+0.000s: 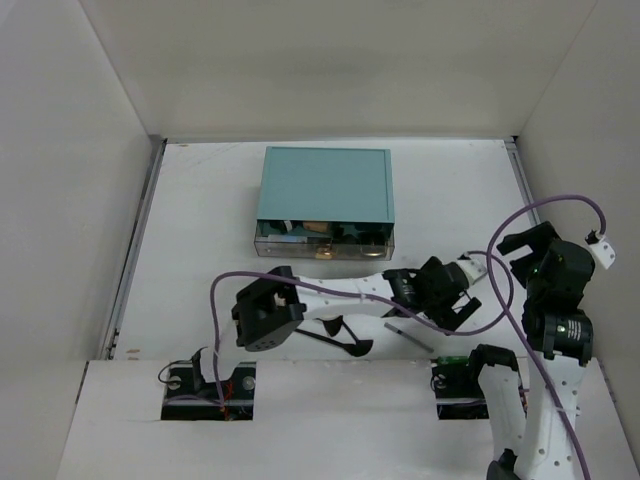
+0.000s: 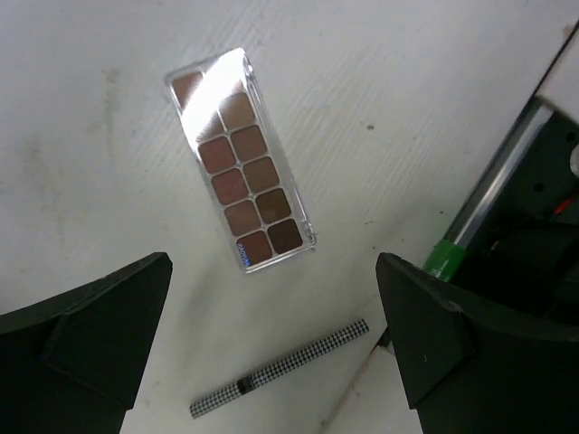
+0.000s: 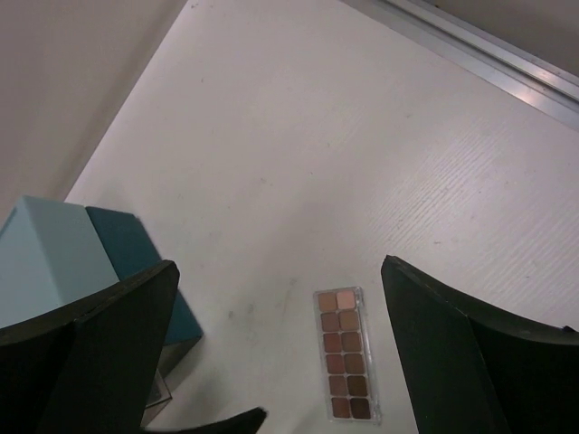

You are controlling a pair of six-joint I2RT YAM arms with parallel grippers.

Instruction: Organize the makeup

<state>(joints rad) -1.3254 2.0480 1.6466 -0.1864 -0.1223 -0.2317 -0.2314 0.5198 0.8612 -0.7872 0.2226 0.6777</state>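
At upper centre of the top view stands the large teal drawer box (image 1: 325, 195) on the white table (image 1: 200, 230). The left gripper (image 2: 273, 271) and right gripper (image 3: 279, 264) both gape wide, empty. The clear rectangular brown-shade palette (image 2: 242, 161) lies beneath the left one, the slim checked pencil (image 2: 280, 369) just beside. The crowded arms could collide or knock the pencil over the near edge; open table lies at frame left.

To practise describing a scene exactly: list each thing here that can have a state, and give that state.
Left gripper: open, empty.
Right gripper: open, empty.
Palette: clear lid shut, lying flat.
Pencil: lying flat.
Brush: lying flat.
Drawer box: clear drawer seems pulled out, things inside.
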